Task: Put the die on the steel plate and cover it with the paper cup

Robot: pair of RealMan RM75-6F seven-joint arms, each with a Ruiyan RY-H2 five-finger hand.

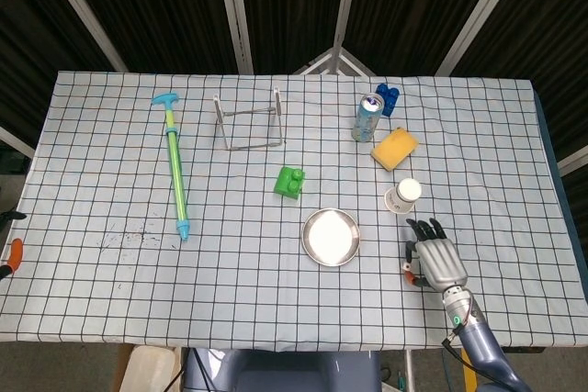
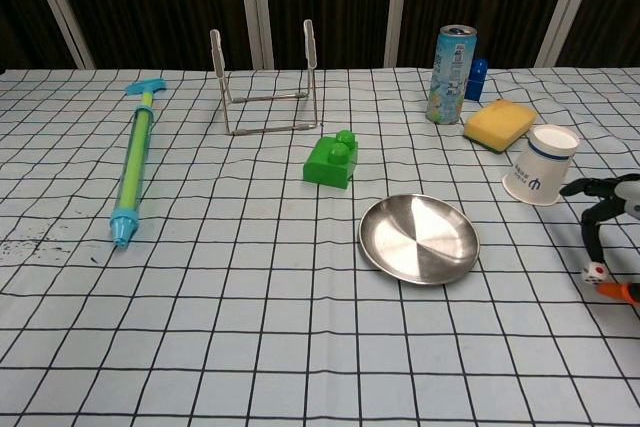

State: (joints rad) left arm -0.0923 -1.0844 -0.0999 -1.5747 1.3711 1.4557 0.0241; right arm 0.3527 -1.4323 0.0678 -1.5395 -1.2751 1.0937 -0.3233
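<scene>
The small white die (image 2: 594,272) is pinched in the fingertips of my right hand (image 2: 607,215) at the right edge of the chest view, just above the cloth. In the head view the right hand (image 1: 435,260) hovers right of the steel plate (image 1: 331,237) and below the paper cup (image 1: 402,196), and the die shows at its fingertips. The round plate (image 2: 419,238) holds nothing. The white cup (image 2: 540,178) stands upside down, tilted, right of the plate. Only a dark and orange sliver, apparently of my left hand (image 1: 8,251), shows at the left edge.
A green brick (image 1: 290,182), wire rack (image 1: 249,120), drink can (image 1: 367,117), blue object (image 1: 388,98) and yellow sponge (image 1: 394,149) lie beyond the plate. A green-and-blue water pump toy (image 1: 176,167) lies at the left. The checked cloth reaches all table edges.
</scene>
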